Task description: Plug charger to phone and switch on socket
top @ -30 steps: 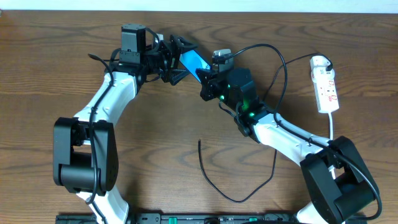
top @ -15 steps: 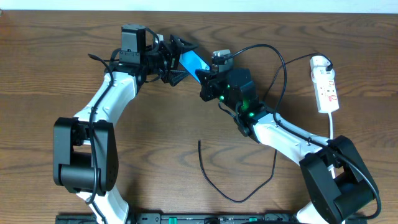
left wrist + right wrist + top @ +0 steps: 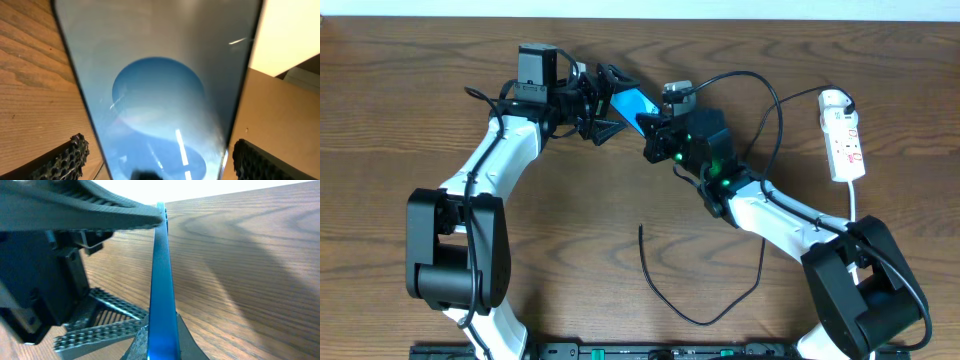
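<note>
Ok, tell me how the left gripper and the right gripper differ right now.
The left gripper stands wide open, a finger on either side of the phone; the right gripper is shut on the phone. The left gripper's camera faces the screen; the right gripper's sees the phone edge-on. Both meet at the same phone.

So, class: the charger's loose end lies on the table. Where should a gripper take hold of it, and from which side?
Probably just behind the charger's free tip, coming straight down from above with the fingers set across the cable. That stretch lies flat and nearly straight on the table, with bare wood on both sides.
</note>
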Motion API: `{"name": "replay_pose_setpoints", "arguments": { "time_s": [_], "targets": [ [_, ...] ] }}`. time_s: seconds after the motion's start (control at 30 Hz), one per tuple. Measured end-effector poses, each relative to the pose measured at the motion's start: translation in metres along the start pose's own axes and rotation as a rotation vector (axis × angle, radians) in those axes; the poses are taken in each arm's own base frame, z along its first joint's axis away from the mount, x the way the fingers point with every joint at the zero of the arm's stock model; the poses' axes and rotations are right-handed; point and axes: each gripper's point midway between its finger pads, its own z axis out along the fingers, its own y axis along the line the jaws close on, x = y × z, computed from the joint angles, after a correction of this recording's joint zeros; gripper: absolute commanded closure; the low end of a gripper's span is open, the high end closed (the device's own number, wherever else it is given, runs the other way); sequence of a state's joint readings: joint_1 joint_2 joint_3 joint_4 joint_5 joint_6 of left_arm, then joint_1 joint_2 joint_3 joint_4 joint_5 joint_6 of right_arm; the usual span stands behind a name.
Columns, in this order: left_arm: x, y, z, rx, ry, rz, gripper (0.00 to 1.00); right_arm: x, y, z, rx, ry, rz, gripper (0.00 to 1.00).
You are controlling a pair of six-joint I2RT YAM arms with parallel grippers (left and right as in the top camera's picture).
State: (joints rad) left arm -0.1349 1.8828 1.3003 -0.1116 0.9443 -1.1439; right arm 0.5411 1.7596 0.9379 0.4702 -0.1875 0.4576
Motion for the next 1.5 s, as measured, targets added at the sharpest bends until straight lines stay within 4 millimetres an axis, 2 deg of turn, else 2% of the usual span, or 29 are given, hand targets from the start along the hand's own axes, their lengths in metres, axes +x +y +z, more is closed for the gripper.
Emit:
{"name": "replay_pose_setpoints", "arguments": {
  "time_s": [0.23,0.43,0.63,0.73,0.97,1.23,1.5],
  "targets": [
    [-0.004,0.000,-0.003,0.004,-0.009,-0.003,0.07,-0.004,-0.017,-0.002,0.034,0.000,0.050,0.99],
    [-0.016,0.000,-0.018,0.028,-0.019,-0.023,0.07,-0.010,-0.031,-0.005,0.060,-0.015,0.121,0.99],
    [-0.024,0.000,-0.028,0.047,-0.028,-0.034,0.07,-0.018,-0.051,-0.011,0.073,-0.027,0.250,0.99],
    [-0.025,-0.006,-0.030,0.072,-0.022,-0.007,0.07,-0.022,-0.057,-0.013,0.062,-0.029,0.360,0.99],
    [-0.023,-0.025,-0.032,0.139,-0.003,0.084,0.07,-0.037,-0.054,-0.019,-0.039,-0.036,0.626,0.99],
    [-0.018,-0.029,-0.032,0.160,0.024,0.106,0.07,-0.052,-0.037,-0.022,-0.150,-0.038,0.846,0.99],
    [-0.021,-0.040,-0.034,0.195,0.010,0.173,0.07,-0.055,-0.029,-0.023,-0.199,-0.009,1.028,0.99]
  ]
}}
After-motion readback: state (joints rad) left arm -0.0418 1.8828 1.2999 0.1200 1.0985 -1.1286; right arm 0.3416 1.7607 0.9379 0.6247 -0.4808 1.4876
